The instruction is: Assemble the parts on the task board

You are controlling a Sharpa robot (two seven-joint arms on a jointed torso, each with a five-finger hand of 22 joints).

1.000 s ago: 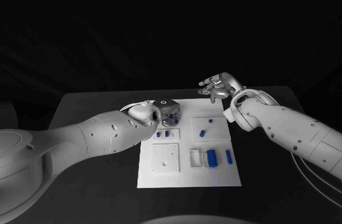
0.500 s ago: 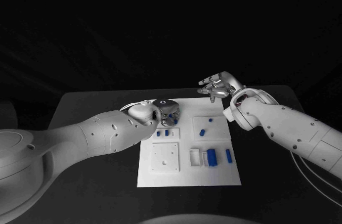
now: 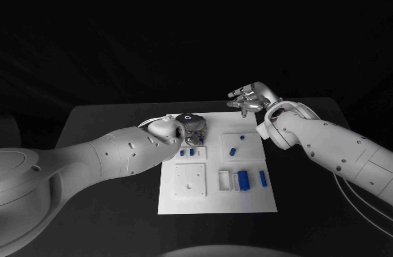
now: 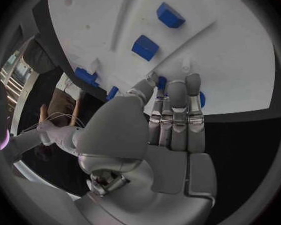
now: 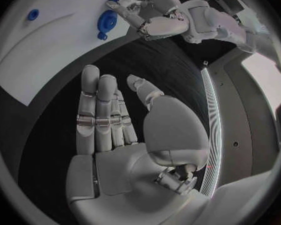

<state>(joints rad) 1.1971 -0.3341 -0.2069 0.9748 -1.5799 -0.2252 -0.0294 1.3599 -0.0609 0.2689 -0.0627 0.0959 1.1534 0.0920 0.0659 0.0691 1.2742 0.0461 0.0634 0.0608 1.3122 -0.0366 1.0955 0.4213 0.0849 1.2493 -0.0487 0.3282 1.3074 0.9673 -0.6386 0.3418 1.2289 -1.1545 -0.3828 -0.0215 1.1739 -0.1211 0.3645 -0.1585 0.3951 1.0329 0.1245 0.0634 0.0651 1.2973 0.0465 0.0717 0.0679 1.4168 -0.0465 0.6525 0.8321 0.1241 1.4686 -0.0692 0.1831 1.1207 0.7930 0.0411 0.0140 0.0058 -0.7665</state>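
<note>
Two hands are in play over the black counter [image 3: 107, 121], and the action is all on the left side. The left hand [image 3: 191, 131] sits low over the task board [image 3: 217, 203] near its far-left corner, about eleven o'clock on the plate. From the left wrist view its fingers [image 4: 175, 116] lie straight and close together, tips right at a round blue part [image 4: 199, 99]; whether they pinch it or merely touch it cannot be told. The right hand [image 3: 250, 101] hovers off the board's far-right corner, at one o'clock, fingers loosely spread and holding nothing.

The step looks like seating or picking that round piece. To do it well, the left hand should keep its fingertips square to the board, press straight down rather than sideways, and avoid nudging the two small blocks just beside it. The right hand is best kept clear unless the plate starts to slide.

Now the count, from the head view: two small blue parts [image 3: 187, 152] in the left tray at nine o'clock, one slanted blue part [image 3: 233, 152] and a tiny blue peg [image 3: 242, 137] in the right recess, and two long blue bars [image 3: 243, 178] at four o'clock. One drilled white panel [image 3: 189, 181] lies at seven o'clock.
</note>
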